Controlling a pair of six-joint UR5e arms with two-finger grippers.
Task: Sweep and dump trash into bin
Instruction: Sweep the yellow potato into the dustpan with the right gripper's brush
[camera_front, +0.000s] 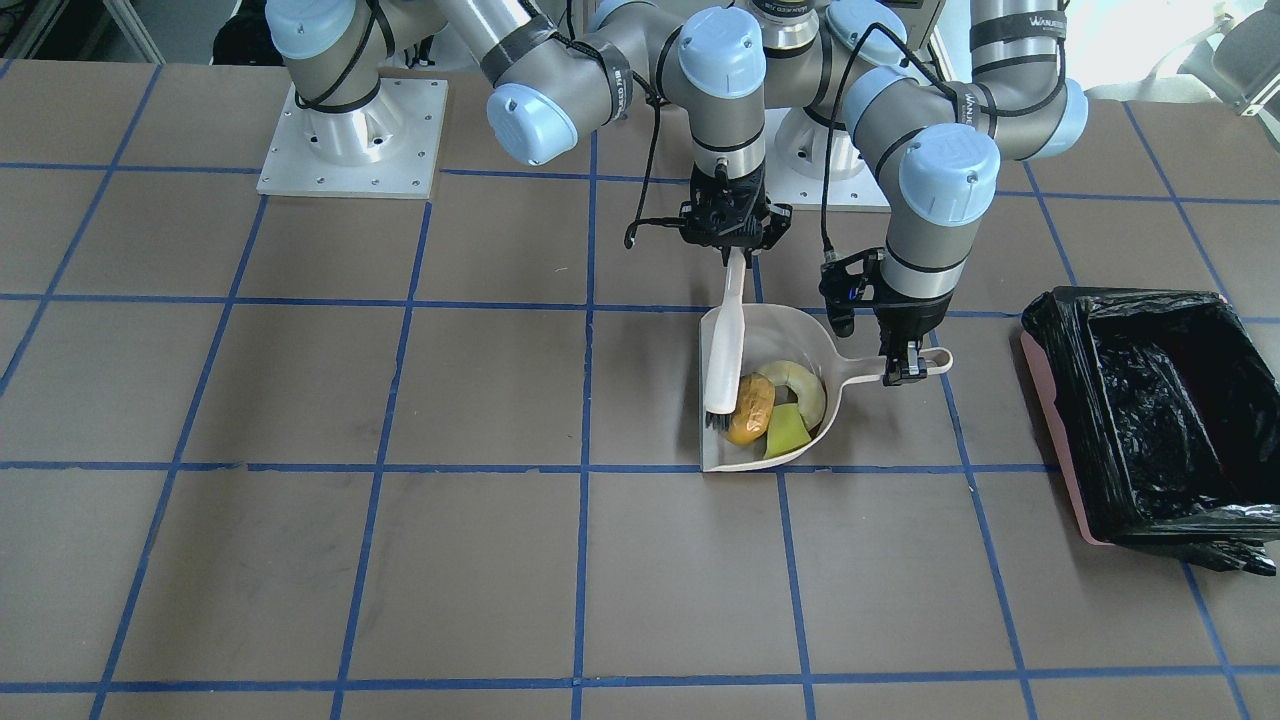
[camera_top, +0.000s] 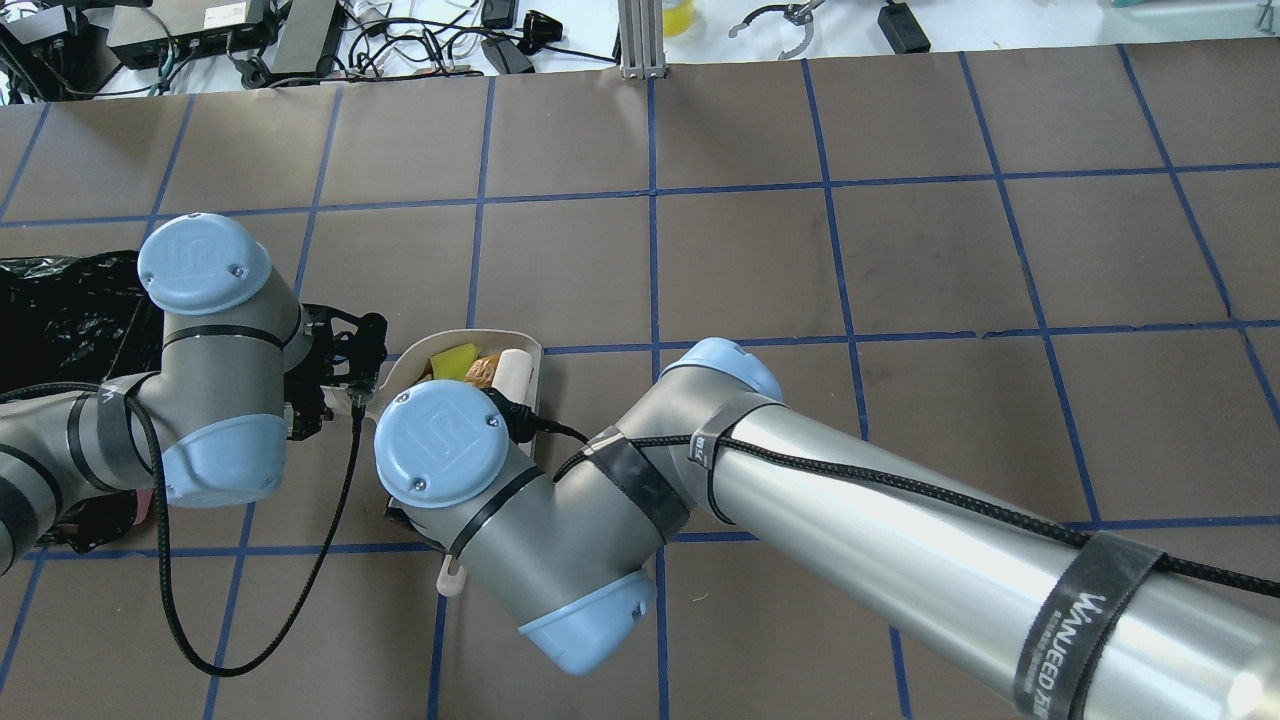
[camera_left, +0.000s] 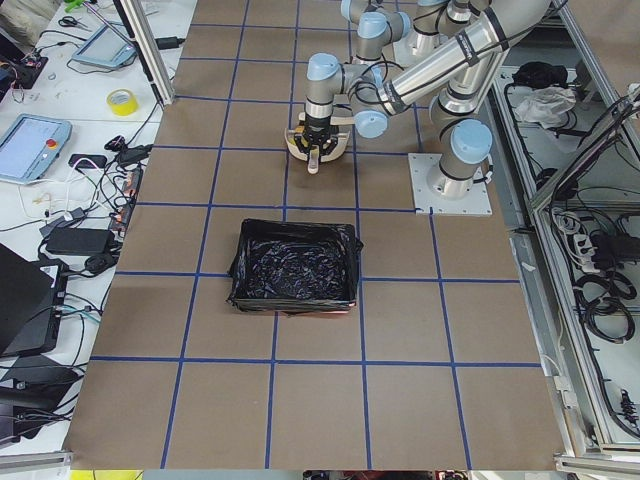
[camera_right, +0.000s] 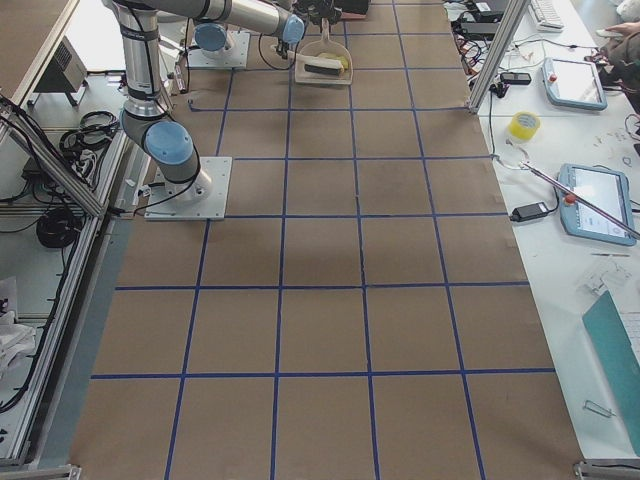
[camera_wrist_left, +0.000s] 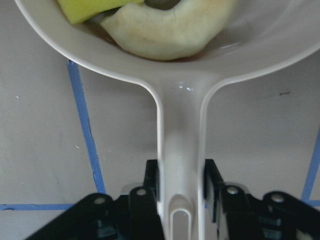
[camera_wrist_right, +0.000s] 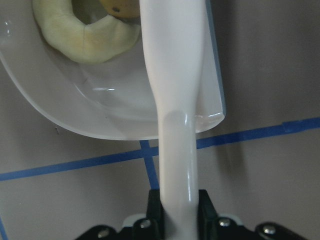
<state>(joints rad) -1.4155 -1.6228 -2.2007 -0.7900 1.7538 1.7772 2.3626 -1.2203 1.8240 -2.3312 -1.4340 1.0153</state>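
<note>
The pale dustpan (camera_front: 775, 325) lies on the table. In it are the trash scraps: an amber blob (camera_front: 750, 408), a cream crescent (camera_front: 803, 385) and a yellow wedge (camera_front: 786, 432). My left gripper (camera_front: 905, 368) is shut on the dustpan handle (camera_wrist_left: 180, 150). My right gripper (camera_front: 735, 250) is shut on the white brush handle (camera_wrist_right: 175, 100). The brush head (camera_front: 718, 410) rests at the pan's mouth against the amber blob. The bin (camera_front: 1150, 410), pink with a black bag, stands beside my left gripper, apart from the pan.
The brown table is marked with a blue tape grid (camera_front: 585, 465). The arm bases (camera_front: 350, 130) stand at the robot's edge. In the overhead view my right arm (camera_top: 900, 540) crosses over to the left half and hides part of the dustpan (camera_top: 460, 338).
</note>
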